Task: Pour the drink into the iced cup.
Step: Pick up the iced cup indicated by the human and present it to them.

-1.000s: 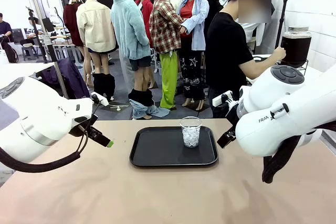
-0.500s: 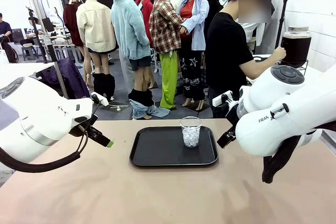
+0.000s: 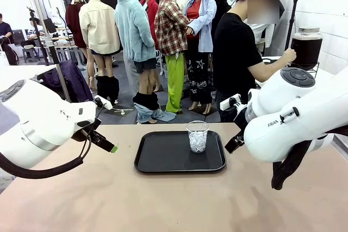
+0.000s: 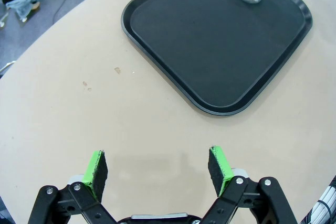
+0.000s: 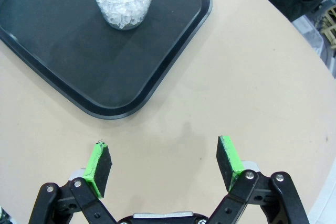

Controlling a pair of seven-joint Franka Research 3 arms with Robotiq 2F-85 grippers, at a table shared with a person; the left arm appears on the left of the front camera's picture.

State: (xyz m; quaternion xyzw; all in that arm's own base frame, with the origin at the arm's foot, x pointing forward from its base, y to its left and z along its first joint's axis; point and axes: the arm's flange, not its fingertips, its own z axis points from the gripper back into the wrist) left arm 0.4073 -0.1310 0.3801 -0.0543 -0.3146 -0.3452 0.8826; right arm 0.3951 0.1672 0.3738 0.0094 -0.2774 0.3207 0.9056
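Fingers (image 4: 97, 167) on left gripper (image 4: 157, 166) and right gripper (image 5: 164, 165) gape empty; we fear a hasty pour toppling the iced cup (image 3: 197, 136).

Robot lab: Franka arms (image 3: 293, 118) at table (image 3: 174, 199)

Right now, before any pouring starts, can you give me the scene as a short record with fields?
cup: clear plastic, upright, filled with ice, no dark liquid seen in it
tray: black, mid-table, cup at its right side
table: beige
jar: silver lid on, behind the table at far right
drink: dark, inside the jar
person's hand: raised to the jar's side
left hand: open, over bare table, left of tray
right hand: open, over bare table, right of tray
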